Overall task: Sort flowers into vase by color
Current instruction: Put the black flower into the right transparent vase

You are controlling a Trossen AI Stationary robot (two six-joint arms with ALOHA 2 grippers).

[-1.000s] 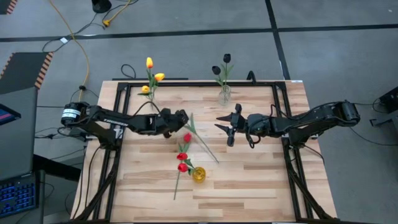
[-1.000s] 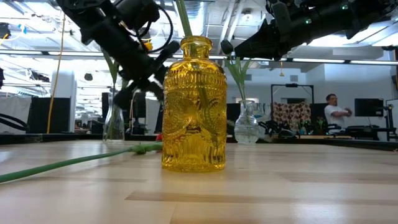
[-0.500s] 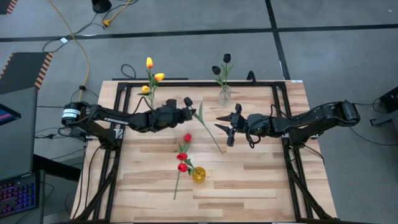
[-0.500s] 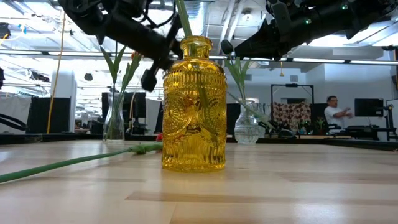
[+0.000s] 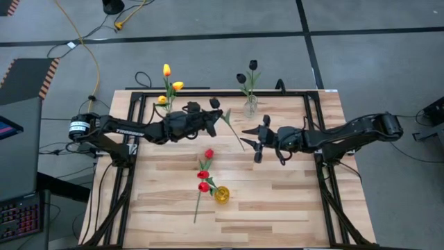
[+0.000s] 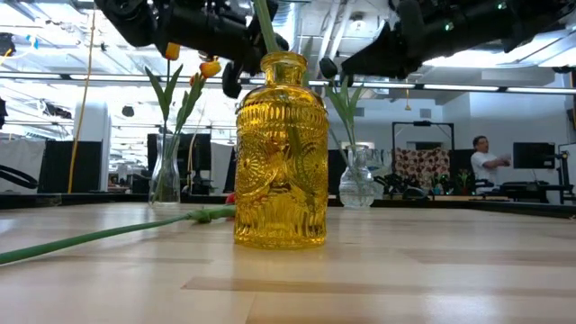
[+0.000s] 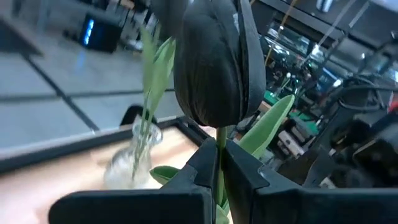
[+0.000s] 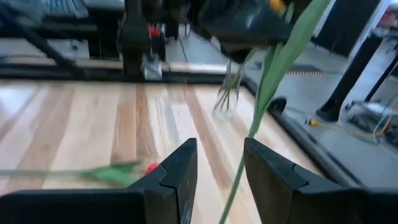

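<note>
My left gripper (image 5: 216, 117) hangs over the table's middle, shut on a black tulip (image 7: 214, 62) with a green stem. My right gripper (image 5: 250, 144) waits open just to its right. The stem's free end (image 8: 239, 168) hangs before the right gripper's open fingers, and I see no touch. A yellow glass vase (image 5: 221, 195) stands near the near edge with red tulips (image 5: 203, 180). A clear vase (image 5: 250, 105) at the far edge holds black tulips (image 5: 253, 65). Another clear vase (image 5: 167, 105) holds yellow tulips (image 5: 167, 70). My left gripper pinches the black tulip's stem just below the head (image 7: 221, 163) between its two fingers (image 7: 202, 171), which lie across the stem. The tulip is lifted clear of the table. Its head points toward the far edge, and the stem (image 5: 236, 137) slants down toward the right gripper.
One more green stem (image 5: 197, 208) lies flat on the wood beside the yellow vase, also seen low across the table (image 6: 108, 232). A black frame (image 5: 309, 111) runs around the tabletop. The table's right and near parts are bare wood. A person (image 6: 486, 162) is in the room behind.
My left gripper has risen and moved toward the far edge and a little right, carrying the black tulip. The tulip has tipped: its head now points toward the far edge, and its stem end has drawn up from the table's middle toward the right gripper.
</note>
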